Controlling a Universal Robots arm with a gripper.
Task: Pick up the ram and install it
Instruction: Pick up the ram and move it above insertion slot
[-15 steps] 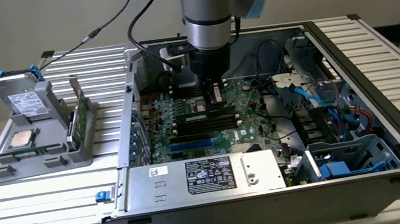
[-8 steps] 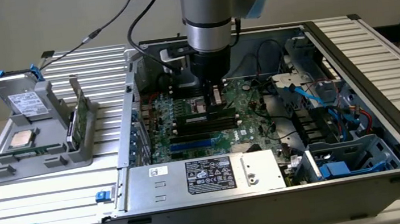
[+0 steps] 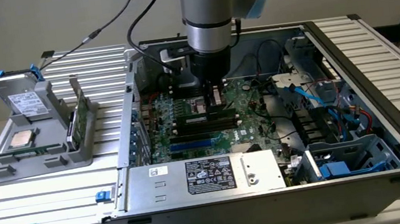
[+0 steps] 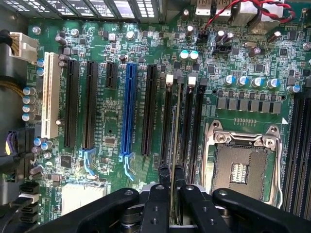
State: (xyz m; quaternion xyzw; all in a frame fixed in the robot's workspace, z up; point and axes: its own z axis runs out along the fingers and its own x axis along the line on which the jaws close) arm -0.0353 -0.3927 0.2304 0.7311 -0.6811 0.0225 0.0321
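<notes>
In the wrist view the ram (image 4: 176, 126) shows edge-on as a thin strip running between my fingers (image 4: 162, 182). It hangs over the long black memory slots (image 4: 187, 131), beside the open CPU socket (image 4: 240, 167). My gripper (image 4: 171, 171) is shut on the ram near its middle. I cannot tell whether its lower edge touches a slot. In the exterior view the gripper (image 3: 217, 105) reaches down into the open computer case (image 3: 377, 61), just above the black slots (image 3: 203, 122) in the middle of the motherboard.
A grey fixture (image 3: 38, 160) on the exterior view's left holds a drive (image 3: 27, 101), a square silver CPU (image 3: 22, 139) and a thin upright board (image 3: 73, 127). The power supply (image 3: 200, 178) lines the case's near wall. Cables and drive bays (image 3: 339, 123) crowd the right side.
</notes>
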